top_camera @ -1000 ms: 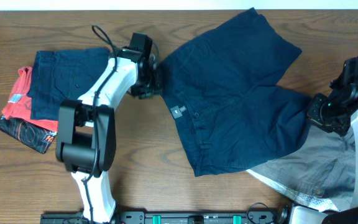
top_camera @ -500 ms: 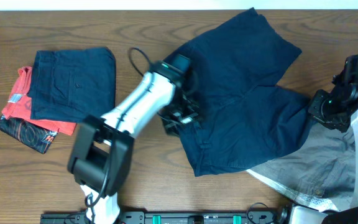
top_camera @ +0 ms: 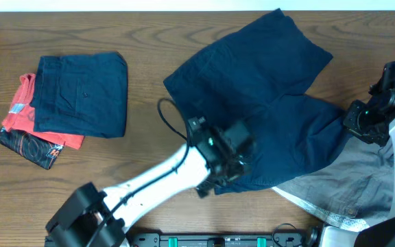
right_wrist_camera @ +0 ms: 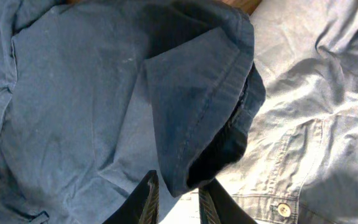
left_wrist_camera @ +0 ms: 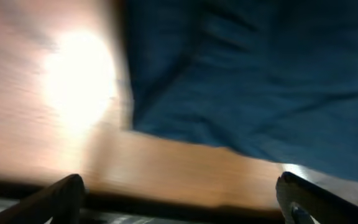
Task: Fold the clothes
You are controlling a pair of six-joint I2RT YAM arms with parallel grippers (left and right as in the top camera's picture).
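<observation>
Navy shorts (top_camera: pixel 252 89) lie spread across the middle of the table. My left gripper (top_camera: pixel 230 165) hovers over their front edge near the lower corner. In the blurred left wrist view the left gripper (left_wrist_camera: pixel 179 202) is open wide, nothing between its fingers, with the navy cloth (left_wrist_camera: pixel 247 74) ahead of it and bare wood below. My right gripper (top_camera: pixel 359 123) is at the shorts' right side. In the right wrist view the right gripper (right_wrist_camera: pixel 178 199) is shut on a folded hem of the navy shorts (right_wrist_camera: pixel 191 106).
A grey garment (top_camera: pixel 348 189) lies under the shorts' right part at the front right, its button band (right_wrist_camera: pixel 278 208) showing. At the far left a folded navy piece (top_camera: pixel 81 92) rests on a red garment (top_camera: pixel 20 113).
My left arm has swung from the shorts' left edge across to their front edge, and its jaws have opened wide. The right gripper has stayed put on the hem.
</observation>
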